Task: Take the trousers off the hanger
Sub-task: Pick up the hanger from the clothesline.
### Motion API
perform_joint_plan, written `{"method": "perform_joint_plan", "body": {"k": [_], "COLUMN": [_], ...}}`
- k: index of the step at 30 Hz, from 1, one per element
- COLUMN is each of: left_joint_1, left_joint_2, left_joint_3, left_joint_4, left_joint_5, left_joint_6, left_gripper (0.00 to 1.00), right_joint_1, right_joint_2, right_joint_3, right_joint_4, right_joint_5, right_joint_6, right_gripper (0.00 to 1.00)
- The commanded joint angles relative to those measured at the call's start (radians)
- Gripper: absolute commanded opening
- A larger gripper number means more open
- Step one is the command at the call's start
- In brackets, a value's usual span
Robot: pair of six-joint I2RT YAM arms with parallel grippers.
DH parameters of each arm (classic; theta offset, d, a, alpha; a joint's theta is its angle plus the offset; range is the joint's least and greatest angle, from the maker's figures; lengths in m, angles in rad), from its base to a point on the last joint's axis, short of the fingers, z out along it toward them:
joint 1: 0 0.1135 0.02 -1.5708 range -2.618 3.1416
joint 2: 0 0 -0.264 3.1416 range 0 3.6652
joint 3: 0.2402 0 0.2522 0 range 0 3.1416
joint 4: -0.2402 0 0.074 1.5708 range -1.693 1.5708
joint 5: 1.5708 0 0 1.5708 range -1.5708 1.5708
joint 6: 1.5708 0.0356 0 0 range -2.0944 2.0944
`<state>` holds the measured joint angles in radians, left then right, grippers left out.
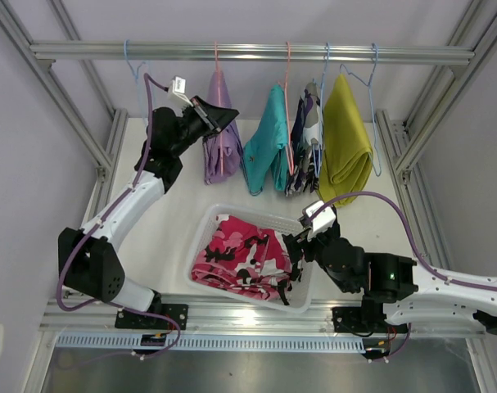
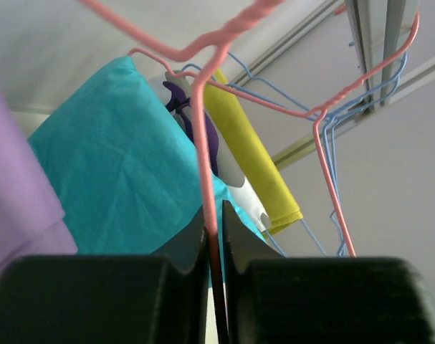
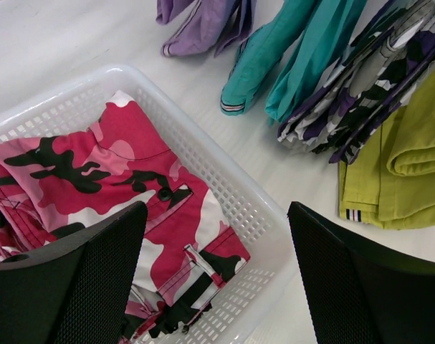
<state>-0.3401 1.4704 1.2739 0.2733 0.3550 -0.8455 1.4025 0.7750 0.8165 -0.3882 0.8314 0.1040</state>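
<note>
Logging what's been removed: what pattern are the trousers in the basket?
The trousers are pink-red camouflage with black and white; the right wrist view shows it best.

We are counting five trousers (image 1: 264, 147): four hanging and one pink pair (image 1: 240, 246). We are seeing one basket (image 1: 256, 211).

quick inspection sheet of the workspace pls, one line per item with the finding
surface: white table, white basket on it
job's things: pink camouflage trousers in basket; lilac pair, teal pair, purple camouflage pair, mustard pair hang from rail
clutter: nothing seen
grippers: left gripper shut on pink hanger; right gripper open, empty, over basket
cables: purple cables run along both arms
surroundings: aluminium frame, pale walls, one empty blue hanger
</note>
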Motion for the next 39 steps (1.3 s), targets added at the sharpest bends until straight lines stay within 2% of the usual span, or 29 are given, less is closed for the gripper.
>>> {"method": "perform_joint_plan", "body": {"k": [1, 2, 4, 12, 16, 21, 27, 39], "left_joint_1": [-0.005, -0.005, -0.004, -0.004, -0.004, -0.004, -0.004, -0.02], "left_joint_2": [-0.062, -0.068, -0.064, -0.08, -0.122, -0.168, -0.254, -0.398], "left_joint_3": [-0.057, -0.085, -0.103, -0.099, -0.024, 0.084, 0.194, 0.242], "left_joint_4": [0.254, 0.294, 0.399, 0.521, 0.43, 0.195, 0.06, -0.252], "left_joint_5": [0.078, 0.082, 0.119, 0.144, 0.134, 0.122, 0.098, -0.043], "left_joint_6": [-0.042, -0.075, -0.102, -0.165, -0.107, 0.008, 0.074, 0.166], "left_gripper": [0.04, 0.01, 0.01, 0.0, 0.0, 0.01, 0.01, 0.0], "right_joint_1": [-0.004, -0.005, -0.004, -0.004, -0.003, 0.0, 0.007, 0.029], "right_joint_2": [-0.017, -0.017, -0.016, -0.008, -0.002, -0.005, -0.023, -0.083], "right_joint_3": [0.001, 0.0, 0.0, -0.004, -0.002, -0.002, 0.001, 0.004], "right_joint_4": [0.025, 0.026, 0.022, 0.022, 0.022, 0.02, 0.017, 0.018], "right_joint_5": [0.018, 0.018, 0.02, 0.017, 0.014, 0.006, 0.006, 0.005], "right_joint_6": [-0.003, -0.001, 0.003, 0.011, 0.016, 0.019, 0.02, 0.014], "right_gripper": [0.85, 0.85, 0.85, 0.85, 0.85, 0.85, 0.85, 0.85]}}
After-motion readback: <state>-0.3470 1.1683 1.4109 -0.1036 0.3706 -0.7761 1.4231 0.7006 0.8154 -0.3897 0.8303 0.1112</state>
